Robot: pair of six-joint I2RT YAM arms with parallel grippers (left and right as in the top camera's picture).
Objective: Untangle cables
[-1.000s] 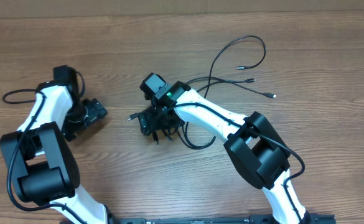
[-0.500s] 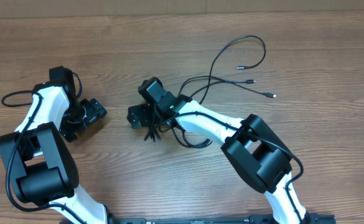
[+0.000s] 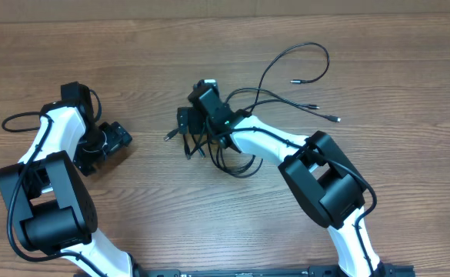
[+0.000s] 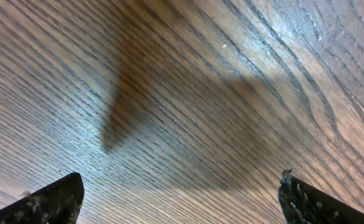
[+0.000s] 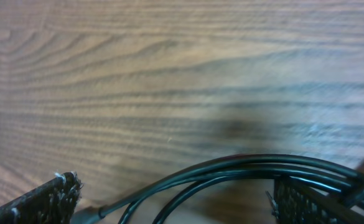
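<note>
Cables (image 3: 308, 46) lie tangled on the surface (image 3: 409, 192), with a knot near centre and 3 plug ends (image 3: 311, 100) trailing toward 2 o'clock. Right pincer (image 3: 183, 127), jaws spread, has several strands (image 5: 250, 163) running across its gap, probably positioned to hook the bundle. Left pincer (image 3: 121, 138), likewise open and empty, hovers at 9 o'clock. The right arm (image 3: 271, 142) overlies the knot, hiding its crossings.

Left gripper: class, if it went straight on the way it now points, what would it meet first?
Probably the bare wooden table: between the open fingers of the left gripper the wrist view shows only wood grain and shadow. Distance is unclear.
</note>
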